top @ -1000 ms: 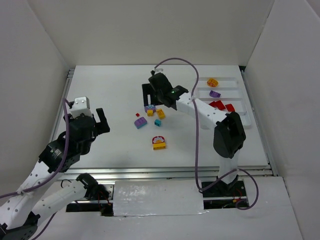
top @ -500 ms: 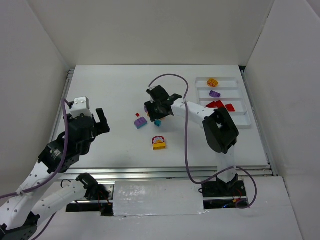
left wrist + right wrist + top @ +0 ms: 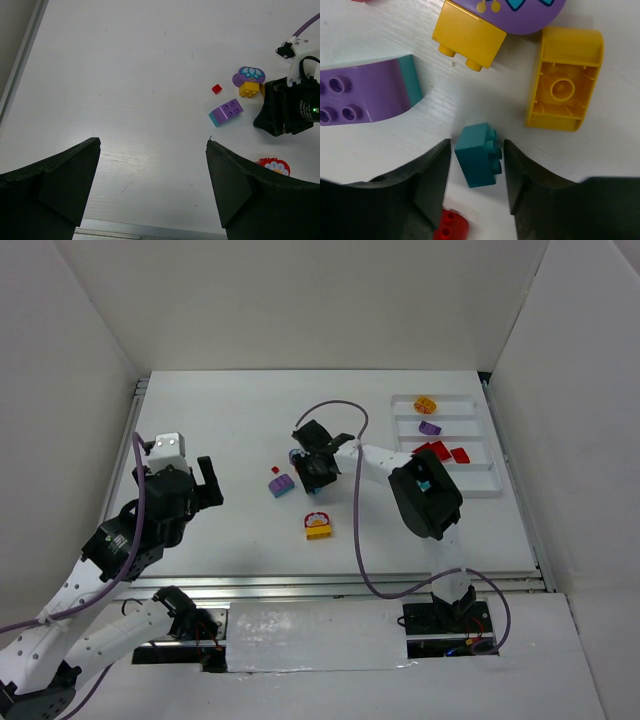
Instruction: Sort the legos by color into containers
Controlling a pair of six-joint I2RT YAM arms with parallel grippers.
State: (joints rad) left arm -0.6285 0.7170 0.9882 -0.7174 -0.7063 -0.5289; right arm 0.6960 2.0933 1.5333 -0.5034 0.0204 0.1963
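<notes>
While on the table [image 3: 485, 100], teal brick [image 3: 476, 162] between fingers [image 3: 432, 175] of right gripper [image 3: 477, 155].

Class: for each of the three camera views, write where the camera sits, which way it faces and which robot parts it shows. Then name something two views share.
Top external: above and behind the bases, looking down on the white table; both arms show, white plastic compartment tray far right.
Left wrist: on the left arm, looking down across the table; the open left gripper frames the bottom.
Right wrist: low, facing straight down; the right gripper flanks a small teal plastic brick.
Shared: both wrist views show the purple brick with a teal end.
</notes>
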